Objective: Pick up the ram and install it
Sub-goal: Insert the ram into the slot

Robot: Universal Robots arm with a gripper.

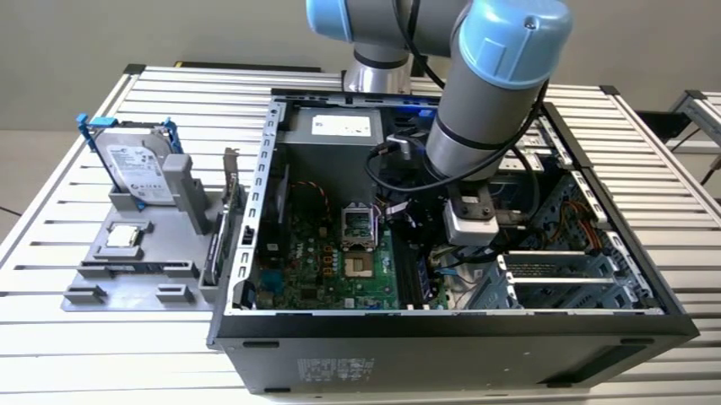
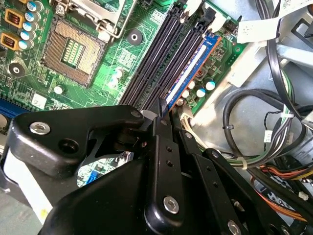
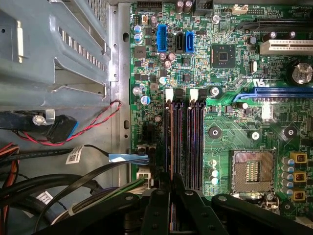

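Black end effector (image 2: 164, 113) fingers, drawn narrow, pinch the top edge of the ram (image 2: 188, 68), the blue stick standing on edge in the outermost of the motherboard's memory slots (image 3: 183, 142), as seen in the second wrist view. In the exterior view the arm reaches down into the open computer case (image 1: 242, 253), which lies on its side on a slatted metal tabletop (image 1: 67, 181), with the end effector (image 1: 441, 272) low over the right side of the green motherboard (image 1: 327, 253).

Four memory slots run side by side in the first wrist view; the stick sits in the one nearest the board's edge, beside a bundle of cables (image 3: 63, 186). One empty processor socket (image 3: 252, 171) lies just beyond the slots. On a grey parts stand (image 1: 124, 270) at the exterior view's left, well apart from the case, are one hard drive (image 1: 138, 164) in blue brackets and one small silver processor chip (image 1: 124, 236).

Whether the stick is pressed fully home cannot be told from these pictures. Judged from here, the risk is a crooked seat: if the stick is tilted or off its slot when force is applied, it could jam, leave a latch unclosed, or stress the board. The loose cables nearby could also snag the fingers.
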